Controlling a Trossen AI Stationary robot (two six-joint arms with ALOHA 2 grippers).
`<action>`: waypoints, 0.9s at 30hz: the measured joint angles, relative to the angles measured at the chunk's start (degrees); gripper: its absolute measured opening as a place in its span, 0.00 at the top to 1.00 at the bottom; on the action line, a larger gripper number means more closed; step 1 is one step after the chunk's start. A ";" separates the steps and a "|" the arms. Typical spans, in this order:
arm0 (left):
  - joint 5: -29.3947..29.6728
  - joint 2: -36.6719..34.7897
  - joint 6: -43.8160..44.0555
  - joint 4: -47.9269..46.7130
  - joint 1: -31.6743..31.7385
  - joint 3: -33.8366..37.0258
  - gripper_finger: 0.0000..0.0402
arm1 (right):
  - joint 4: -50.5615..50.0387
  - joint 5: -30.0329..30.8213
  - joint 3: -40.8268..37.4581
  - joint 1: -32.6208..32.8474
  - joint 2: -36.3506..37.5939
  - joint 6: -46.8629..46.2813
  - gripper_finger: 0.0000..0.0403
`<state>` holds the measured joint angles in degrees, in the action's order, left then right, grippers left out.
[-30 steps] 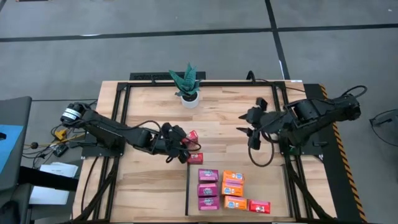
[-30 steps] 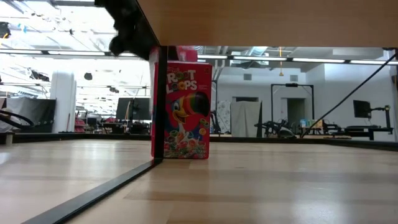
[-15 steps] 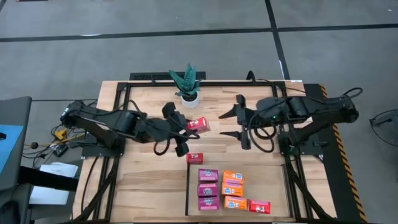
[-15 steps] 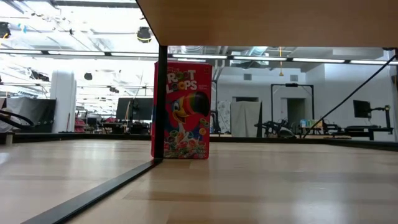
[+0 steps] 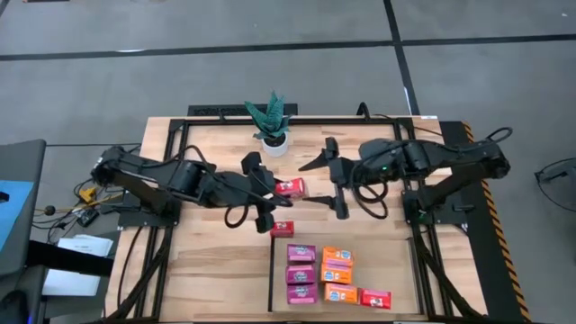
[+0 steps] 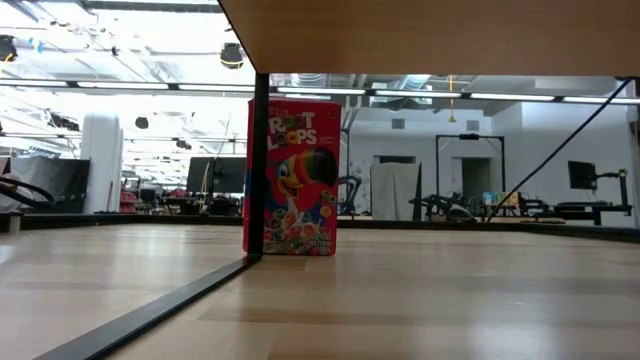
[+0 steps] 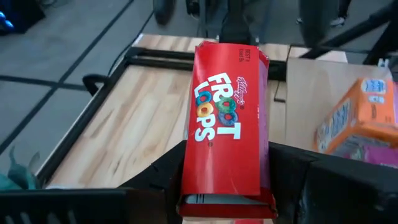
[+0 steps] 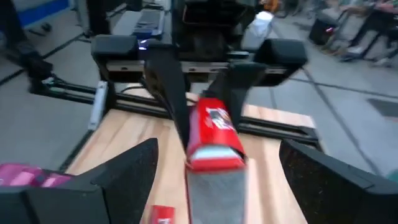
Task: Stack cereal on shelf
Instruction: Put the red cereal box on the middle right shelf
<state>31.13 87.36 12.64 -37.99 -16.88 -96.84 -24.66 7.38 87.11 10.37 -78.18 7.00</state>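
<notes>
Left tool (image 5: 267,192) grips a red box (image 5: 290,187) — light, crushable card; right tool (image 5: 328,184) spread wide — take its free end.

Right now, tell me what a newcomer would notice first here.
Mid-table, the left tool holds a red cereal box out toward the wide-open right tool. Below them, more cereal boxes sit in rows on the shelf, with a potted plant at the table's far edge.

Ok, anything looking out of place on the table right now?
One red Froot Loops box stands alone just outside the shelf, beyond its far edge. Another red box is held mid-air in the left gripper, with the right gripper open facing it.
</notes>
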 joint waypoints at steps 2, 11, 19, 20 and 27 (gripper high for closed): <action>0.61 0.47 -0.12 -0.61 0.00 0.10 0.64 | -0.19 -1.49 0.48 0.02 -1.31 -1.18 0.11; 0.99 0.81 0.38 1.90 -1.52 0.11 0.64 | -2.58 -1.57 1.03 -0.06 -2.81 -2.91 0.12; 1.42 0.65 0.39 3.67 -1.90 0.09 0.64 | -2.91 -1.54 1.07 -0.41 -2.10 -2.64 0.14; 1.85 0.65 0.26 4.09 -1.90 0.09 0.64 | -2.70 -1.56 1.08 -0.40 -2.20 -2.64 0.15; 3.56 0.06 -1.38 6.52 -3.05 0.02 0.64 | -2.64 -1.56 1.03 -0.40 -2.26 -2.61 0.16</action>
<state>34.69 87.42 11.26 -31.47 -19.93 -96.82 -27.30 5.82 88.14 9.98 -80.44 4.39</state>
